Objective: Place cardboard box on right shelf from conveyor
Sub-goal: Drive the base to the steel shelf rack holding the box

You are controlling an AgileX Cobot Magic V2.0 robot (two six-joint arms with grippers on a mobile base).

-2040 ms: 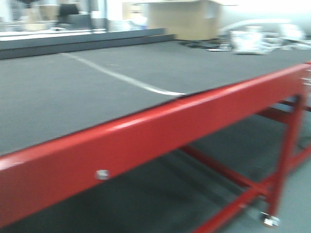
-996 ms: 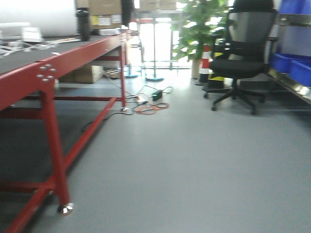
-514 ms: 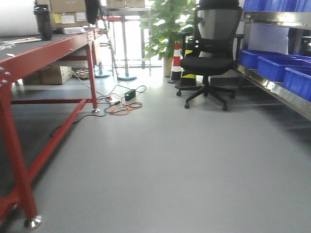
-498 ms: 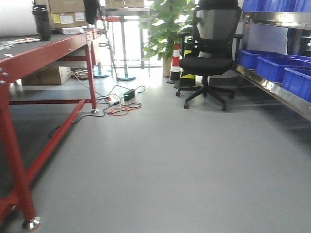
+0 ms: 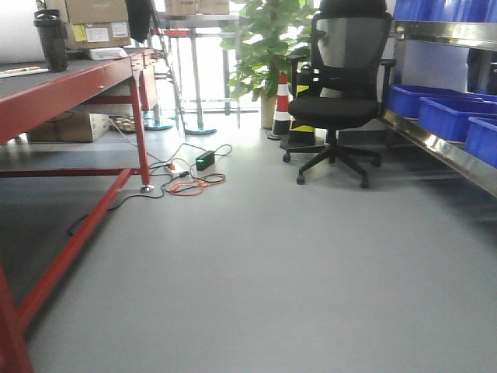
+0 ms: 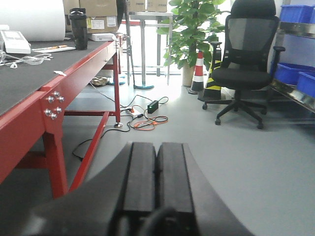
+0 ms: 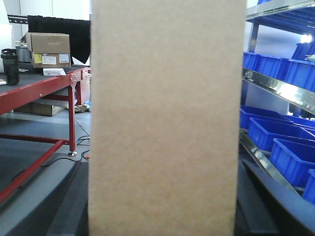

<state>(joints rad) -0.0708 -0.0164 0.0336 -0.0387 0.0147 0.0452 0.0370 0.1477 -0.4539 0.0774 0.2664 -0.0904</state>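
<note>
Right wrist: cardboard box (image 7: 167,98) inside right gripper (image 7: 165,204)

**Room largely masked by the held box; several things cropped at the edges**

In the right wrist view the cardboard box (image 7: 167,118) is cut off at top and bottom, and the middle of the room is hidden behind it. Of the right gripper (image 7: 165,211), only dark fingers (image 7: 275,196) are seen at either side. In the front view the red table (image 5: 70,89) is cropped at the left, the right shelf (image 5: 435,148) and its blue bins (image 5: 450,116) at the right, and the office chair (image 5: 338,109) at the top. Print on the labelled cartons (image 5: 97,23) is too small to be read. The base of the left gripper (image 6: 156,152) is blurred and cut off below.
</note>
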